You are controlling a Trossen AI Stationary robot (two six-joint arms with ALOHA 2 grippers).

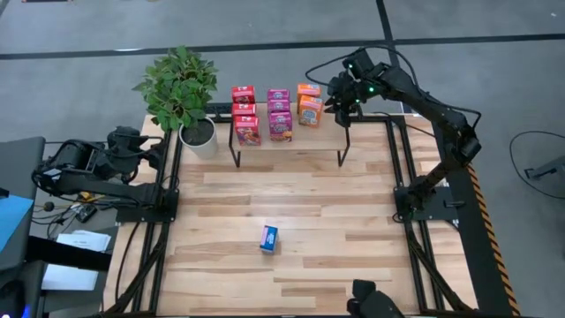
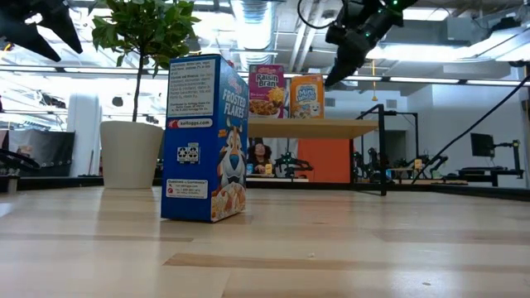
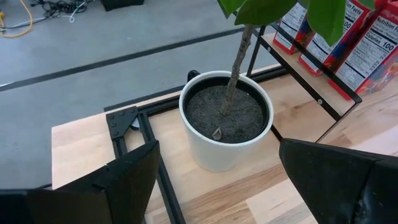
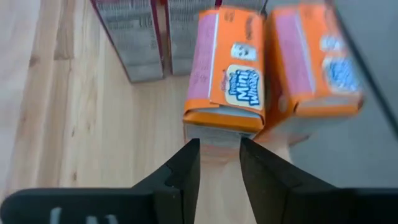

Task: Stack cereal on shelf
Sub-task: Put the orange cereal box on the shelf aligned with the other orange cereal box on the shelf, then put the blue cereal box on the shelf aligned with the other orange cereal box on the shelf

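Left arm's gripper, fingers spread wide, rests beside the white-potted green plant. On the light-wood shelf with black legs stand eight small cardboard cereal boxes: three red, three magenta, two orange. One blue box stands alone mid-table. Right arm's gripper, narrowly parted and empty, hovers beside the orange boxes.

Bright, even overhead light; blurred orange boxes close up.
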